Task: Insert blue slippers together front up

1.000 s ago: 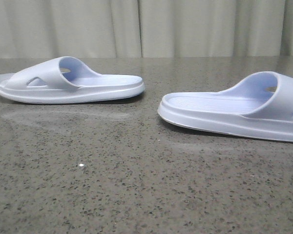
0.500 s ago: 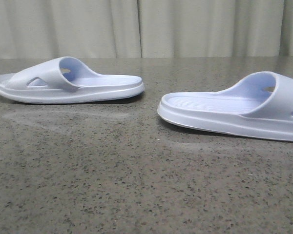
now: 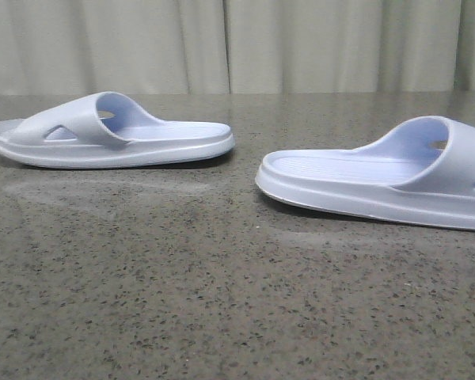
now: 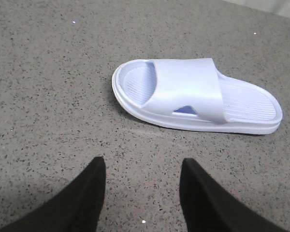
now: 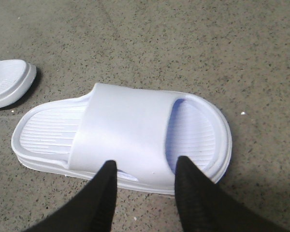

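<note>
Fingers [image 5: 108, 186] spread over right slipper [image 5: 125, 130]; left slipper [image 4: 193, 96] apart.

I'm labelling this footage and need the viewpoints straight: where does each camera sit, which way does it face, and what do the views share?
Front view: low, near table height, facing forward over the speckled table toward a curtain; shows both slippers side-on, no robot parts.
Left wrist view: on the left arm, looking down past its open black fingers at the left slipper.
Right wrist view: on the right arm, open fingers close over the right slipper.
Shared: the right wrist view also catches the left slipper's heel; the front view holds both slippers.
</note>
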Robot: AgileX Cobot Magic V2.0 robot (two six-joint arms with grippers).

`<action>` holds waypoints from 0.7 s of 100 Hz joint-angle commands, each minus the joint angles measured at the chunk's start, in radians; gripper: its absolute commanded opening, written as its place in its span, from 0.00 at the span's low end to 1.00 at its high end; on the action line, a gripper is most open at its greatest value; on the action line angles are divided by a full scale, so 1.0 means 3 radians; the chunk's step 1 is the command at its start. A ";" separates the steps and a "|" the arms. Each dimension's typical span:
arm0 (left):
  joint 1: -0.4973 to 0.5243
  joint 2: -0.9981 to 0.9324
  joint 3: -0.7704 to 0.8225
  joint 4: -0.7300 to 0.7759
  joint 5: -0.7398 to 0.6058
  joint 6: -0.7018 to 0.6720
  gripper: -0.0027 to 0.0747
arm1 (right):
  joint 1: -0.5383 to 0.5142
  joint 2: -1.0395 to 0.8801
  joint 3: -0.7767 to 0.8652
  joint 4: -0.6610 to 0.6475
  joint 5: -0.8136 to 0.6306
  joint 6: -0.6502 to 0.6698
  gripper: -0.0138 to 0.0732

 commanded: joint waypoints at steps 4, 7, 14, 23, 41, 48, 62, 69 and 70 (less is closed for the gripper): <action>0.0003 0.0033 -0.0118 -0.0125 -0.0202 0.0009 0.48 | -0.0089 0.0129 -0.0142 0.0018 -0.0296 0.0008 0.47; 0.0003 0.0033 -0.0118 -0.0125 -0.0210 0.0009 0.48 | -0.0138 0.0174 -0.0150 0.0018 -0.0296 0.0008 0.47; 0.0003 0.0033 -0.0118 -0.0134 -0.0222 0.0009 0.48 | -0.0253 0.0328 -0.0200 0.0018 -0.0242 0.0008 0.47; 0.0003 0.0033 -0.0118 -0.0134 -0.0229 0.0009 0.48 | -0.0391 0.0562 -0.0273 0.0018 -0.0214 0.0008 0.47; 0.0003 0.0033 -0.0118 -0.0134 -0.0229 0.0009 0.48 | -0.0507 0.0945 -0.0460 0.0018 -0.0021 -0.0042 0.47; 0.0003 0.0033 -0.0118 -0.0134 -0.0233 0.0026 0.48 | -0.0507 0.1049 -0.0483 0.0018 -0.0008 -0.0060 0.47; 0.0003 0.0083 -0.0118 -0.0134 -0.0233 0.0066 0.48 | -0.0507 0.1204 -0.0497 0.0018 0.0001 -0.0116 0.47; 0.0003 0.0099 -0.0118 -0.0134 -0.0233 0.0079 0.48 | -0.0507 0.1275 -0.0502 0.0018 -0.0020 -0.0142 0.47; 0.0003 0.0114 -0.0118 -0.0143 -0.0233 0.0079 0.48 | -0.0507 0.1282 -0.0502 0.0018 -0.0029 -0.0142 0.47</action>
